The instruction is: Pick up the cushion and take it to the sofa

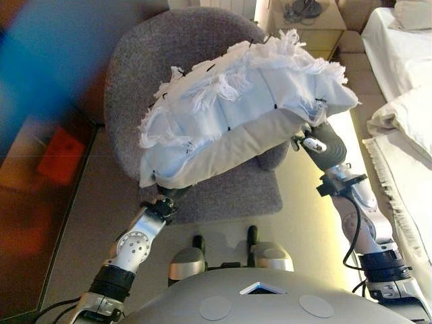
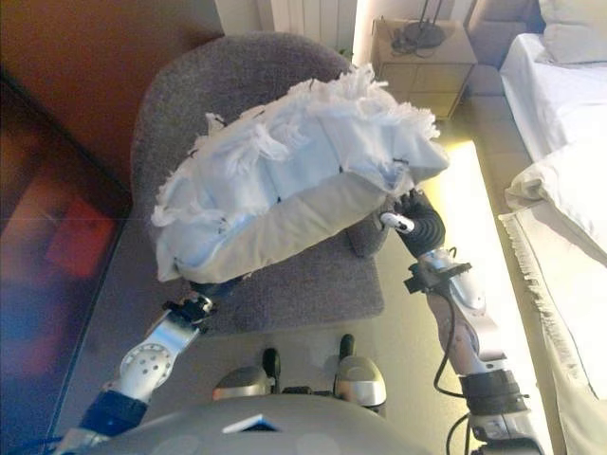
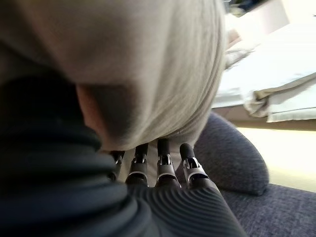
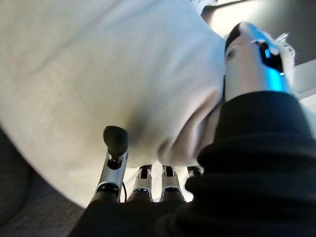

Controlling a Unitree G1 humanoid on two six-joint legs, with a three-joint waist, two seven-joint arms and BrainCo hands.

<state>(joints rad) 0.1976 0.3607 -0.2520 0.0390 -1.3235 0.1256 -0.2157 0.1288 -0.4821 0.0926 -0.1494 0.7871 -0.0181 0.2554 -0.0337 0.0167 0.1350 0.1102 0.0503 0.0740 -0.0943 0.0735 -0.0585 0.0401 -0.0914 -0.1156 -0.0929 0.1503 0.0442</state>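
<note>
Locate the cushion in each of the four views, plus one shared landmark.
Left eye view: cushion, centre, held above the seat.
Right eye view: cushion, centre-left.
Left wrist view: its beige underside fills the upper frame.
Right wrist view: underside fills most of the frame.
Shared landmark: grey armchair.

Grey upholstered tub chair (image 1: 169, 61) dead centre on pale floor (image 1: 307, 223). Bed with white linen (image 1: 398, 54) along right side, wooden nightstand (image 1: 314, 27) at its head. Dark reddish wall panel (image 2: 85, 85) on left. Warm light strip along bed base.
</note>
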